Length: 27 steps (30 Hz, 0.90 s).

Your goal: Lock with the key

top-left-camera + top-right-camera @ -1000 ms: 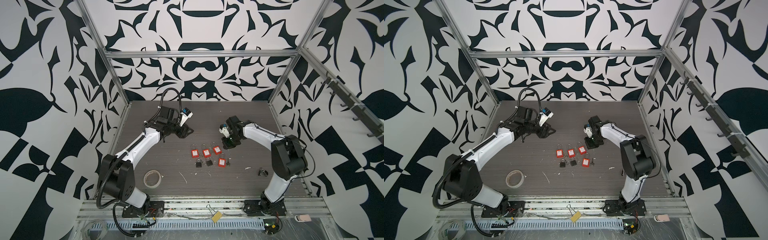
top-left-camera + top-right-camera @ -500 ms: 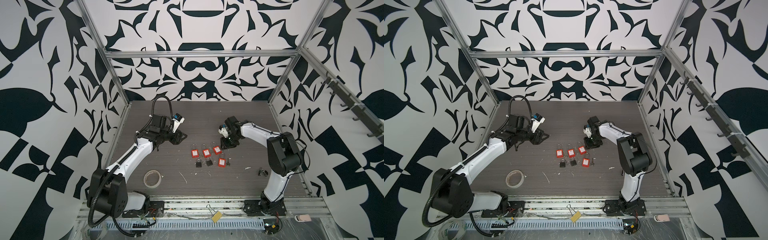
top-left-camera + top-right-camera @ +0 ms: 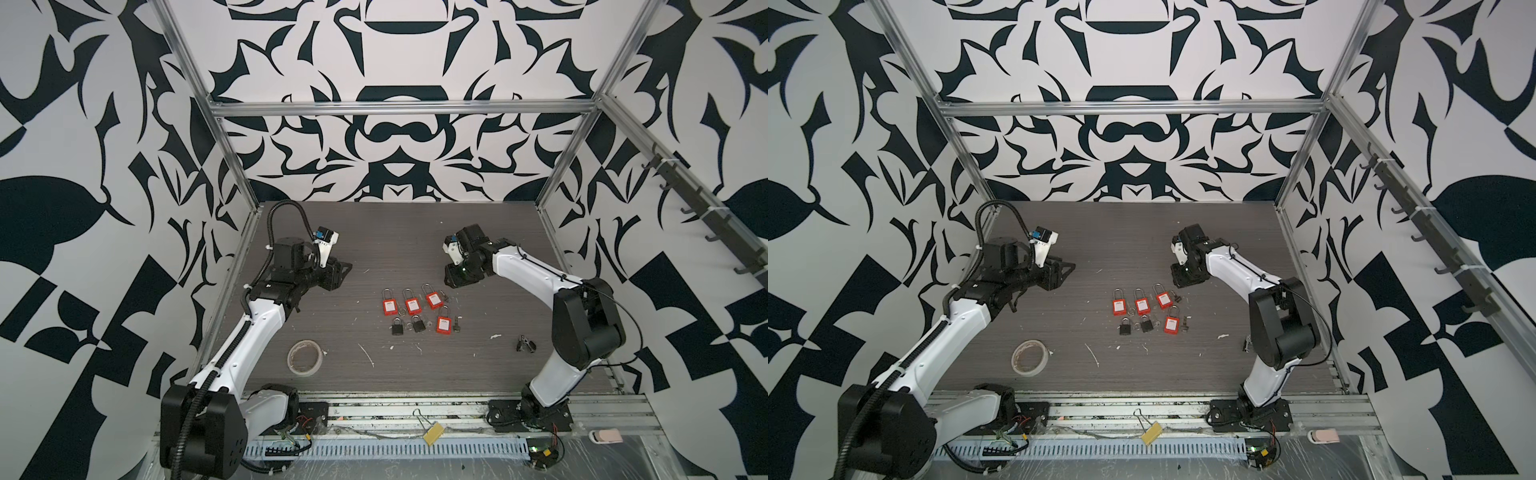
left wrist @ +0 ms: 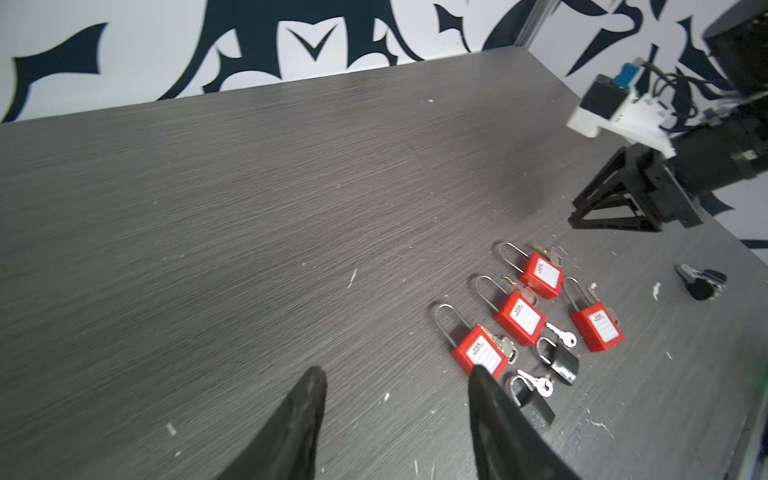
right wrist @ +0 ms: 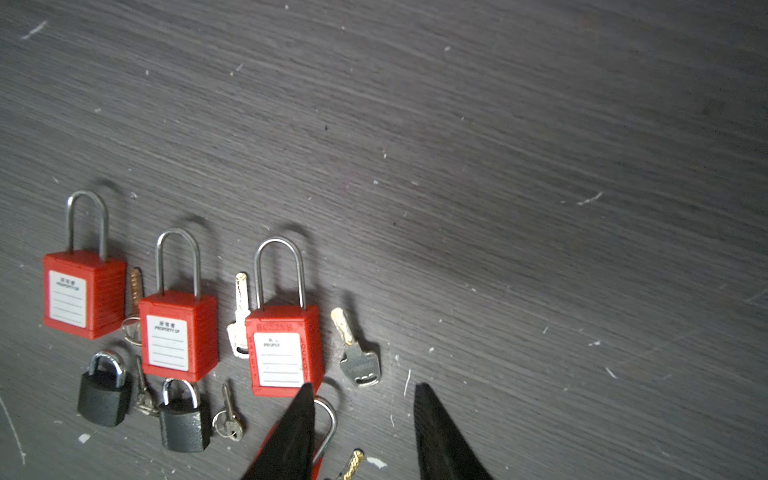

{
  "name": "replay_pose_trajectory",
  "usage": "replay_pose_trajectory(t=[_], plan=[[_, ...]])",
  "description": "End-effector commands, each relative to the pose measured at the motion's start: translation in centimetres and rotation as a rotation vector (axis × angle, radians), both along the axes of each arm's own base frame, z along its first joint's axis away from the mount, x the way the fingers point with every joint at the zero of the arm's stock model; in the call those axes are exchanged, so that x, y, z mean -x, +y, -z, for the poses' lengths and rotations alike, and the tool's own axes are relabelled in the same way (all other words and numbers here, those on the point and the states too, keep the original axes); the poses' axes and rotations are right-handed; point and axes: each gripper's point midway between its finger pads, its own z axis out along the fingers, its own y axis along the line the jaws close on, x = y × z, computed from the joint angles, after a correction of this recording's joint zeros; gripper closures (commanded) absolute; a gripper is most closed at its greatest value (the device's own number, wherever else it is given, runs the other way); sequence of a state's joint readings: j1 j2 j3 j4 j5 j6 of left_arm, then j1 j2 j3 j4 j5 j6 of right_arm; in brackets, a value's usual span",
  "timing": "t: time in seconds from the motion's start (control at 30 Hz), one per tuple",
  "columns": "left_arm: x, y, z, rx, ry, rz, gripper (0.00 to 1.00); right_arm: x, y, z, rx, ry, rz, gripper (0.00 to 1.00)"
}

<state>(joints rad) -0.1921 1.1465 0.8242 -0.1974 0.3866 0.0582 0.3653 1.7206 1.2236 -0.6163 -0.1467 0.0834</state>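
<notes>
Several red padlocks (image 3: pixel 412 305) and two black padlocks (image 3: pixel 397 328) lie in a cluster at mid-table, each with a key (image 3: pixel 457 324) beside it. In the right wrist view a silver key (image 5: pixel 357 357) with a brass blade lies next to a red padlock (image 5: pixel 282 349). Another red padlock's shackle (image 5: pixel 328 419) shows behind one finger. My right gripper (image 3: pixel 453 278) (image 5: pixel 365 385) hovers open and empty just behind the cluster's right end. My left gripper (image 3: pixel 345 272) (image 4: pixel 397 370) stands open and empty left of the cluster.
A tape roll (image 3: pixel 304 357) lies at the front left. A small black clip (image 3: pixel 525 344) sits at the right, near the right arm's base. A yellow-tagged clip (image 3: pixel 432 434) rests on the front rail. Patterned walls and metal posts enclose the table.
My left arm has drawn back to the left, away from the table's middle. The right gripper's jaws have gone from shut to open, with the arm nearly in place.
</notes>
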Motion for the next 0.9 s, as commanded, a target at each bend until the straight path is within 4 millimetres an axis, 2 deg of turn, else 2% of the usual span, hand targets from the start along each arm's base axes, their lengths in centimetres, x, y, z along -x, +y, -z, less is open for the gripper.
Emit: replay_pose_trajectory(t=[0.0,0.13,0.2,0.3,0.4,0.47,0.53,0.6,0.63,0.67,0.7,0.77,0.8,0.83,0.87], plan=[[0.2,0.1,-0.1,0.022,0.002,-0.016,0.43,0.5,-0.4,1.6,0.024,0.041,0.014,0.61],[0.2,0.8,0.1,0.013,-0.004,-0.045,0.42,0.4,-0.8,1.9,0.037,0.030,0.033,0.61],[0.0,1.5,0.1,0.004,-0.029,-0.072,0.42,-0.2,-1.3,0.7,0.050,-0.037,0.048,0.59],[-0.5,3.4,0.5,-0.043,-0.096,-0.149,0.39,-1.6,-3.4,-2.1,0.119,-0.233,0.087,0.53],[-1.4,6.0,2.2,-0.132,-0.130,-0.269,0.38,-2.7,-6.9,-4.8,0.226,-0.469,0.187,0.26],[-2.0,8.4,3.5,-0.149,-0.140,-0.394,0.37,-2.9,-9.8,-5.6,0.301,-0.620,0.285,0.17],[-2.4,9.9,4.5,-0.163,-0.170,-0.477,0.36,-3.0,-11.3,-5.8,0.353,-0.733,0.290,0.12],[-2.6,10.5,5.1,-0.170,-0.231,-0.507,0.22,-2.7,-13.0,-5.1,0.370,-0.803,0.347,0.10],[-2.7,10.5,5.4,-0.167,-0.263,-0.505,0.17,-2.7,-13.8,-4.3,0.330,-0.801,0.381,0.08],[-2.8,10.1,6.0,-0.164,-0.290,-0.480,0.09,-2.5,-14.7,-3.4,0.286,-0.798,0.432,0.02],[-2.8,9.8,6.5,-0.159,-0.302,-0.465,0.04,-2.6,-15.1,-3.3,0.241,-0.833,0.470,0.01],[-2.8,9.2,7.4,-0.128,-0.344,-0.436,0.03,-2.3,-15.0,-2.8,0.196,-0.908,0.444,0.01],[-2.8,8.9,7.3,-0.110,-0.378,-0.424,0.02,-2.2,-14.8,-2.8,0.200,-0.918,0.419,0.01],[-2.9,9.0,8.4,-0.113,-0.377,-0.424,0.01,-2.1,-14.2,-2.6,0.157,-0.927,0.383,0.00],[-3.1,8.9,8.5,-0.112,-0.400,-0.420,0.01,-2.2,-13.8,-2.2,0.125,-0.917,0.350,0.00]])
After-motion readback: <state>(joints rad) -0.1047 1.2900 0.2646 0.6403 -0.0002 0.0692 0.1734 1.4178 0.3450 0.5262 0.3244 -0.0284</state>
